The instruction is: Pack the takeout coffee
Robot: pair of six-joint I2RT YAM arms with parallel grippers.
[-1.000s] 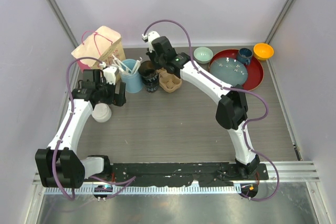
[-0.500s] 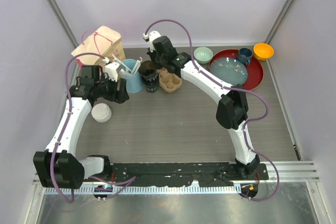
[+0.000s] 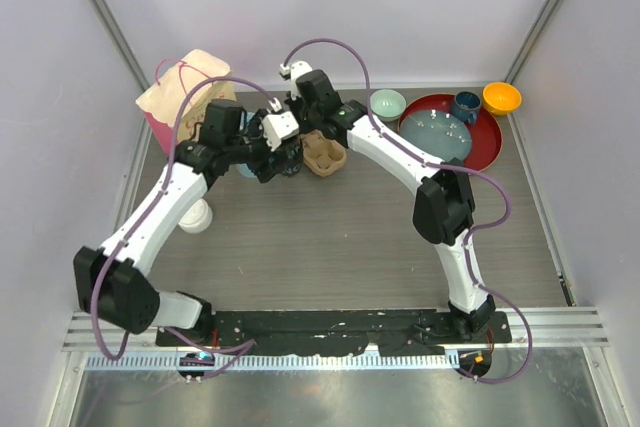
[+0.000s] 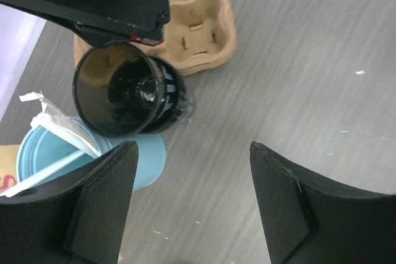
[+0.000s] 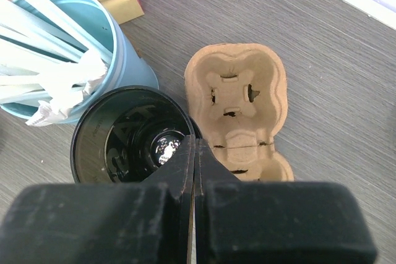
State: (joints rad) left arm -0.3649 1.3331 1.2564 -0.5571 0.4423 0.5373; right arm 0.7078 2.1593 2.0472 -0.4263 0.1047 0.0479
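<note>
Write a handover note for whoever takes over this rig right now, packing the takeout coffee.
Left gripper: open, hovering beside the lidless black cup.
Right gripper: shut at that cup's rim; a pinch can't be confirmed.
Cup sits beside the light-blue utensil cup and the cardboard cup carrier; carrier pockets empty.
White lid lies near the left arm.
Done: nothing packed. Left: lid the cup, seat it in the carrier.
</note>
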